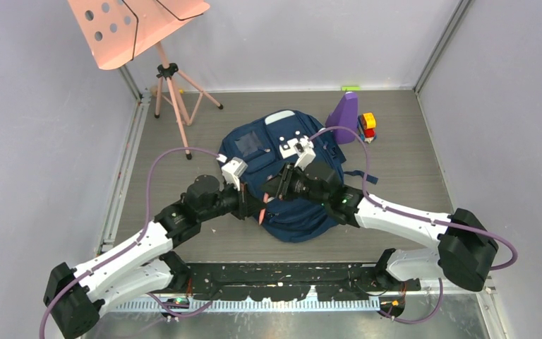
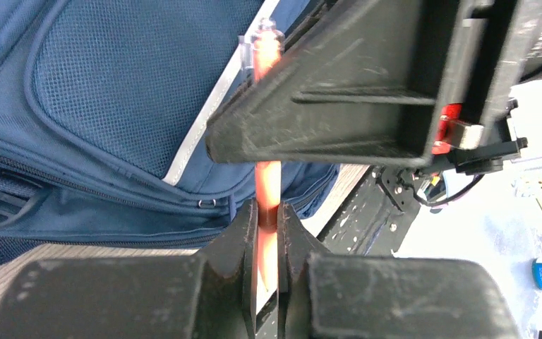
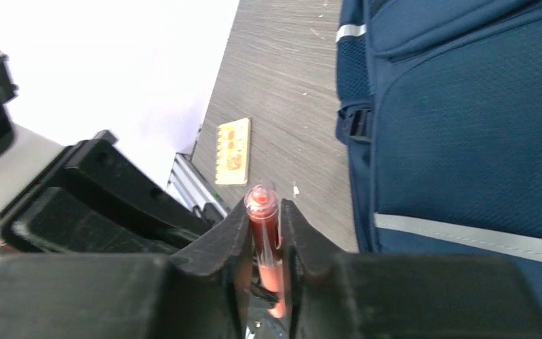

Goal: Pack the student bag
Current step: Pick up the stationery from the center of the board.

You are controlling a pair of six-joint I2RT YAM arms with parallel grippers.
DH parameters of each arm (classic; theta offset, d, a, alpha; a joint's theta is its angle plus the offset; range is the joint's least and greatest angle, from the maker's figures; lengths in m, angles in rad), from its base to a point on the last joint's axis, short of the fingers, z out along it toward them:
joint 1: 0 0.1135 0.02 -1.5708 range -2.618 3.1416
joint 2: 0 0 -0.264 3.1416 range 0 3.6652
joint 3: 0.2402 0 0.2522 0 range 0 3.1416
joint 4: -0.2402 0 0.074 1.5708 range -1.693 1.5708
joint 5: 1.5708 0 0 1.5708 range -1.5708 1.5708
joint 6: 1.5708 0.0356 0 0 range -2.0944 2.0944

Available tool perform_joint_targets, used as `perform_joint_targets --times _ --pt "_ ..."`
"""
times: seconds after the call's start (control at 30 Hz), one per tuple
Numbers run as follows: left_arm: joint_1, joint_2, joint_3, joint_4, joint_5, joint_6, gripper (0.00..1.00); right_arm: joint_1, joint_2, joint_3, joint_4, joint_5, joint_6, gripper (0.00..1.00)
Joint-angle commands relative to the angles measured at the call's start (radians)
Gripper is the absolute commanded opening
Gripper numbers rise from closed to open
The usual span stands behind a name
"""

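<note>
Lying flat near the centre of the worktop [image 1: 409,162], the navy backpack [image 1: 293,215] has its front pockets facing up. Over its near-left edge, an orange-red pen [image 2: 268,180] is clamped by both arms: the left gripper [image 2: 268,210] grasps one end and the right gripper [image 3: 263,219] is clenched on the capped end. Beyond the backpack stand a purple wedge [image 1: 344,113] and a toy block [image 1: 368,126]. A pink music stand [image 1: 130,28] occupies the far-left corner.

Grey wood-grain table [image 1: 416,162] under navy student bag [image 1: 296,220], purple wedge [image 1: 344,113], colourful toy [image 1: 368,126], pink stand [image 1: 152,32].
</note>
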Motion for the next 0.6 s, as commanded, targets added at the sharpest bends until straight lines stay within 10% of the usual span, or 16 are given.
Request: perform_joint_targets --times 0.0,0.2,0.37,0.57 --pt "-0.010 -0.012 0.050 0.101 -0.052 0.004 0.00 0.009 -0.007 0.040 0.036 0.012 -0.002 0.11" --pt "-0.012 0.017 0.154 -0.037 -0.108 0.071 0.02 0.008 -0.080 -0.002 -0.018 0.157 -0.078 0.01" --pt "-0.012 0.045 0.193 -0.051 -0.088 0.079 0.61 0.007 -0.175 0.030 -0.181 0.308 -0.221 0.01" --pt "-0.013 0.103 0.227 -0.049 -0.059 0.133 0.82 -0.030 -0.320 0.070 -0.393 0.482 -0.343 0.01"
